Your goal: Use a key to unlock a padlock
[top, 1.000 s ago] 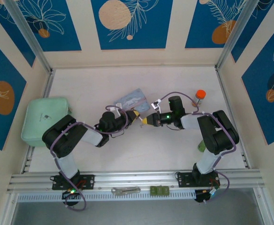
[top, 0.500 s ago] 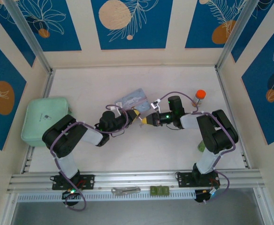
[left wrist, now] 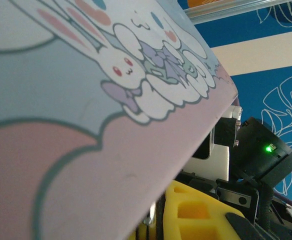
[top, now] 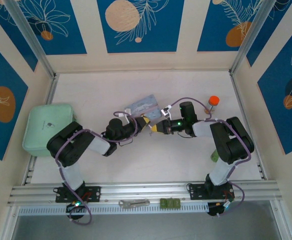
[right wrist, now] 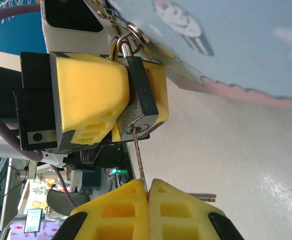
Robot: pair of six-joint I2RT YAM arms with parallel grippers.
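Note:
The padlock (right wrist: 140,97), dark-bodied with a thin silvery shackle (right wrist: 122,46), is clamped between the yellow fingers (right wrist: 86,92) of my left gripper (top: 144,124), which is shut on it. The thin key (right wrist: 139,160) runs from the padlock's keyhole down to my right gripper (right wrist: 147,189), which is shut on its other end. In the top view the two grippers meet tip to tip at mid-table, the right gripper (top: 157,129) just right of the padlock (top: 149,126). The left wrist view shows one yellow finger (left wrist: 198,215) under the tin.
The light-blue cartoon tin (top: 143,106) lies just behind the grippers, close over the left wrist camera (left wrist: 86,100). A mint-green box (top: 47,127) sits at the left, an orange-capped bottle (top: 213,102) at the right. A silver tool (top: 134,203) and a green block (top: 169,203) rest on the front rail.

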